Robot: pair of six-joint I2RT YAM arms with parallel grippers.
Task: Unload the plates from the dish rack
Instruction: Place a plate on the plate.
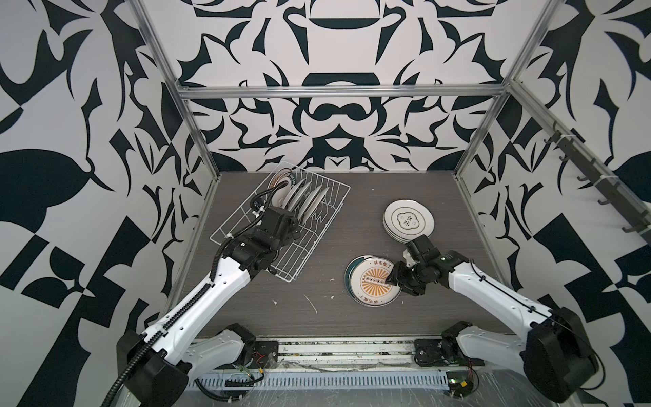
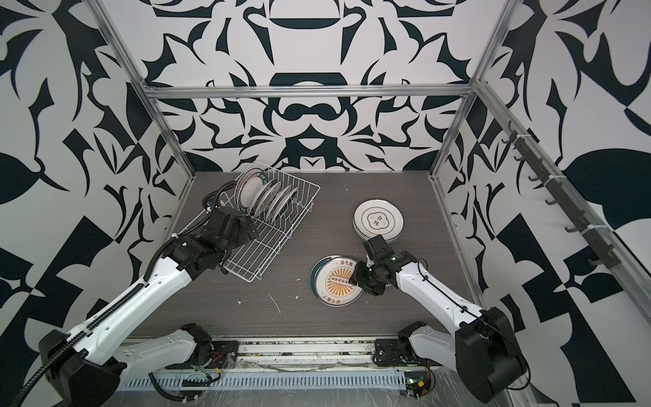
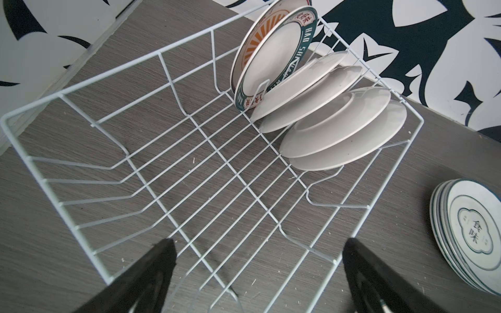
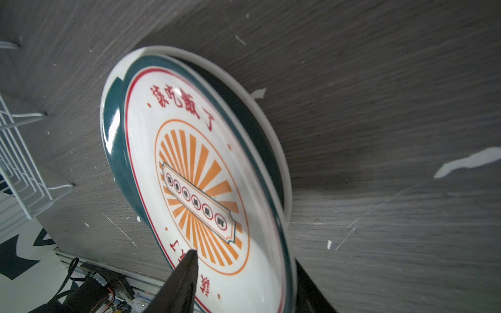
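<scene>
In both top views the dish rack is sitting at the table's far left. 6 plates are leaning at its far end. The cloud-emblem stack and the sunburst plate are to its right, with bare table between.

In the left wrist view the left gripper is hanging fully spread above the rack's near half, holding nothing.

In the right wrist view the right gripper is straddling the sunburst plate's rim, its fingers closed on it and holding the plate tilted.
</scene>
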